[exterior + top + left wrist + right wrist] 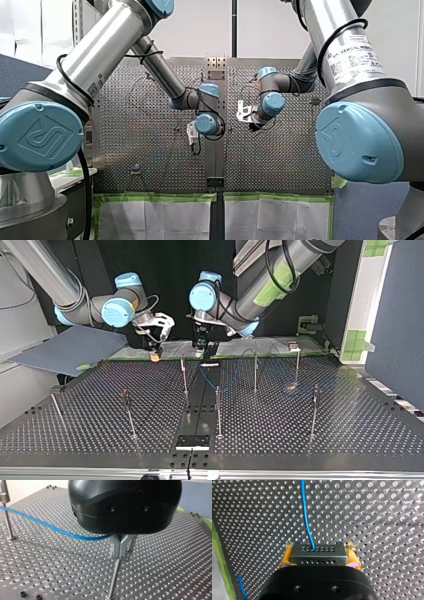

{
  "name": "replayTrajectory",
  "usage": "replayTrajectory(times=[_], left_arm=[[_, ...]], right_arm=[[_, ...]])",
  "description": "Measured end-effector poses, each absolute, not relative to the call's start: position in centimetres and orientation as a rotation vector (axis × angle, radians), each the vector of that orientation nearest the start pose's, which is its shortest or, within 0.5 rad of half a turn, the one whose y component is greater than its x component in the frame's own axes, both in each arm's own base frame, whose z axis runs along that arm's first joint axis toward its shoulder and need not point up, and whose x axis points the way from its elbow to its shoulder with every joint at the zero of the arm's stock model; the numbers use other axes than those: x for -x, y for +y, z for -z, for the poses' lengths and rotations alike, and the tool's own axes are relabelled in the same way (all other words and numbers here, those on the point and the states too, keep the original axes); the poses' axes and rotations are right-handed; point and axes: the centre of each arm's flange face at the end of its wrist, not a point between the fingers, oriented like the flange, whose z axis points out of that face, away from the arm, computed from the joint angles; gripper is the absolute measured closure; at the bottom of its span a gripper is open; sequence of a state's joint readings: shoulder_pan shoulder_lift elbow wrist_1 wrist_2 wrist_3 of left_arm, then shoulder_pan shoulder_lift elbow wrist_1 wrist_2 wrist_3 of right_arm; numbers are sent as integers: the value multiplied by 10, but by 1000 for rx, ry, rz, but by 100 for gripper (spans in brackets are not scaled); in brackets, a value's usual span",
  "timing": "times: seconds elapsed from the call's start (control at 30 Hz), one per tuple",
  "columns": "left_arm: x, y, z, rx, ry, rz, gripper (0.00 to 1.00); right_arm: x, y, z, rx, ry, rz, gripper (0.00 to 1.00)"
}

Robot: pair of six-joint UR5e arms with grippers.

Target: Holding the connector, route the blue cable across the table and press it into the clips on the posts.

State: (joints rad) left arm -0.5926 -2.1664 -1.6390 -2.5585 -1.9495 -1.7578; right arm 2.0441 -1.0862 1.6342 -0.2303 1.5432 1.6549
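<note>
Silver arms (100,55) (blue joint caps (40,135))

Perforated metal counter (345,435). Beyond counter: pale wall (270,30). Beside counter: dark blue partition (400,315), grey-blue sheet (70,347). White covers (150,220), green tape border, along counter edge.

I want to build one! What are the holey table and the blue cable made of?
Table: looks like metal, grey with shiny glints around its holes. Blue cable: probably plastic-coated; smooth, glossy, and it bends in a soft curve.
</note>
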Motion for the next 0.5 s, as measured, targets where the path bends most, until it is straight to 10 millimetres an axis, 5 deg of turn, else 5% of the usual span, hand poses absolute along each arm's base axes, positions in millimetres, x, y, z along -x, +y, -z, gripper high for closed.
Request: replayTrajectory(times=[0.5], left_arm=[[-491,-437,-128,-41,1693,276,100]], right_arm=[[-391,-478,-202,-1806,-1189,-1434,100]])
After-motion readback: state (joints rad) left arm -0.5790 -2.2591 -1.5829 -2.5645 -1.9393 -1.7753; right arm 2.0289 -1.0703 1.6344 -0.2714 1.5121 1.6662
